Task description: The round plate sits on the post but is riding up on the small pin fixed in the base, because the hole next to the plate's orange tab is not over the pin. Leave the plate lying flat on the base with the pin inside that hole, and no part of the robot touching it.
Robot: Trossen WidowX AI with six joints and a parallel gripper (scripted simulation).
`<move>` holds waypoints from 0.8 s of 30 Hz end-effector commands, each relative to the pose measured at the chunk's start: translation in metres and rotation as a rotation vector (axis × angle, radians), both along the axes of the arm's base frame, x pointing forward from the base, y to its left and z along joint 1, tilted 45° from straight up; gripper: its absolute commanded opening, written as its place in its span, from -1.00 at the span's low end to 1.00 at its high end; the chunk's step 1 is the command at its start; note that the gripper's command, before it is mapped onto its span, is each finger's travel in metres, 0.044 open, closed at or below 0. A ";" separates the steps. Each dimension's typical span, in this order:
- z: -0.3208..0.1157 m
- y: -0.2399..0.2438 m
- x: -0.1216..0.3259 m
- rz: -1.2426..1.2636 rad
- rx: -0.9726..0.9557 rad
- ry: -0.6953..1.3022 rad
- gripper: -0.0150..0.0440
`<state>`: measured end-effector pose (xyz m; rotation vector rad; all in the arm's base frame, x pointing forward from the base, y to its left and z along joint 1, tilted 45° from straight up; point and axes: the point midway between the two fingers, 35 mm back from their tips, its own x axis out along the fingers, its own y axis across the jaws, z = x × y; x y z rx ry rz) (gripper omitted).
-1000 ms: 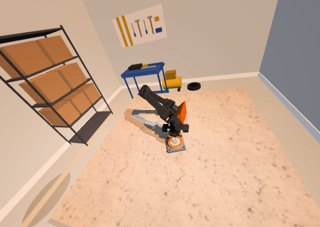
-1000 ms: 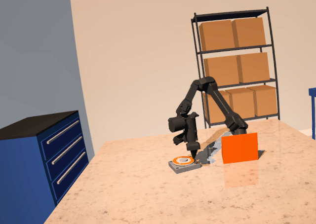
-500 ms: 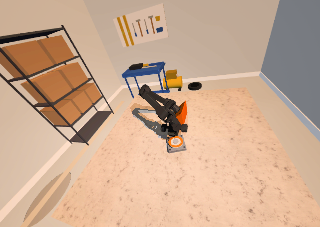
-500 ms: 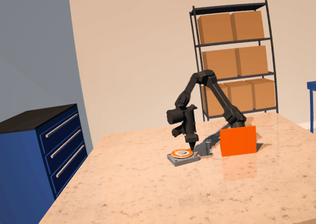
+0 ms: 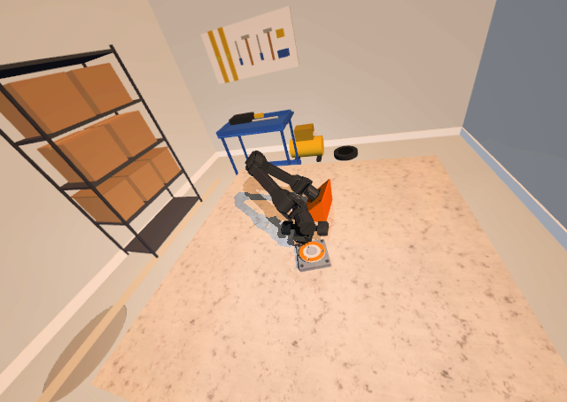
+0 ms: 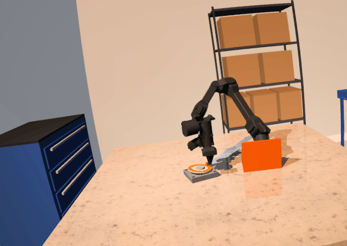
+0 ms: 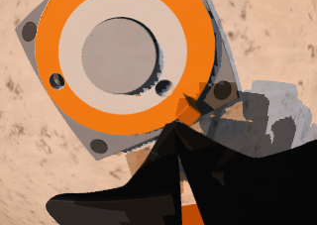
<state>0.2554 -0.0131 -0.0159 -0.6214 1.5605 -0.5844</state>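
Round plate w/ orange ring sits on the grey post, atop the square grey base on the marbled table. Gripper, fingers pressed together & holding nothing, points down at the plate's rim, tips at the orange tab, beside the small hole nearest it. Whether tips touch the tab: can't tell. Orange panel stands upright just beyond the base, near the arm's foot.
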 end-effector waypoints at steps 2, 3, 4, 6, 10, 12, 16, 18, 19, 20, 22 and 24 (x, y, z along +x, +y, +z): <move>0.006 -0.005 0.008 0.000 -0.004 -0.011 -0.49; 0.007 -0.006 0.009 0.000 -0.005 -0.011 -0.49; 0.008 -0.006 0.010 0.000 -0.005 -0.011 -0.49; 0.009 -0.008 0.012 0.000 -0.005 -0.011 -0.49; 0.012 -0.010 0.015 0.000 -0.005 -0.011 -0.49; 0.013 -0.011 0.017 0.000 -0.005 -0.011 -0.49; 0.016 -0.012 0.021 0.000 -0.005 -0.011 -0.49; 0.017 -0.013 0.023 0.000 -0.005 -0.012 -0.49; 0.018 -0.013 0.024 0.000 -0.005 -0.012 -0.49; 0.018 -0.013 0.025 0.000 -0.005 -0.012 -0.49; 0.019 -0.014 0.027 0.000 -0.005 -0.012 -0.49; 0.020 -0.014 0.029 0.000 -0.005 -0.012 -0.49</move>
